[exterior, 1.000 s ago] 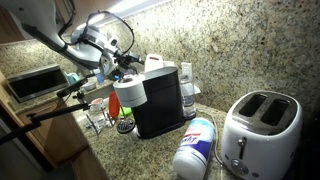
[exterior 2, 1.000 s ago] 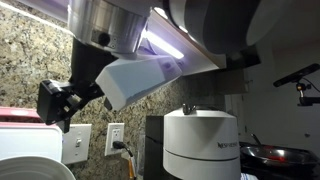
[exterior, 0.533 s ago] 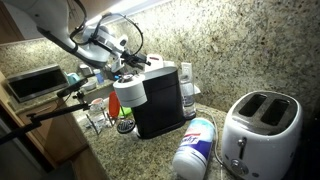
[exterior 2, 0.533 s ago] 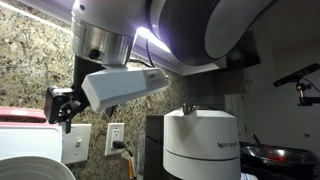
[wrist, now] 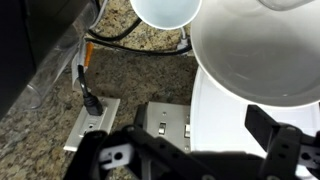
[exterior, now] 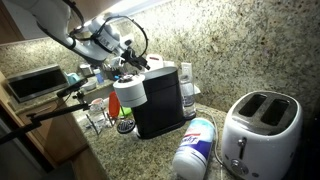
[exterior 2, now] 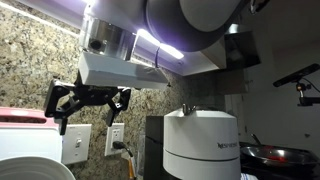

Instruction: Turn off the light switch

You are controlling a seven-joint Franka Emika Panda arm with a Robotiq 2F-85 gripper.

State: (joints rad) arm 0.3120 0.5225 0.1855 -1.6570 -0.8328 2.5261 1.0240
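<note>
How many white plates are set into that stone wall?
2: a switch plate below the end effector, and an outlet plate beside it with a cord plugged in. More may be hidden from these cameras.

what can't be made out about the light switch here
- Wrist view: switch plate is dim and small, toggle position unreadable; the open pincer crosses its lower edge.
- In an exterior view: switch plate visible, toggle position too small to read.
- In an exterior view: coffee machine and arm hide it.
</note>
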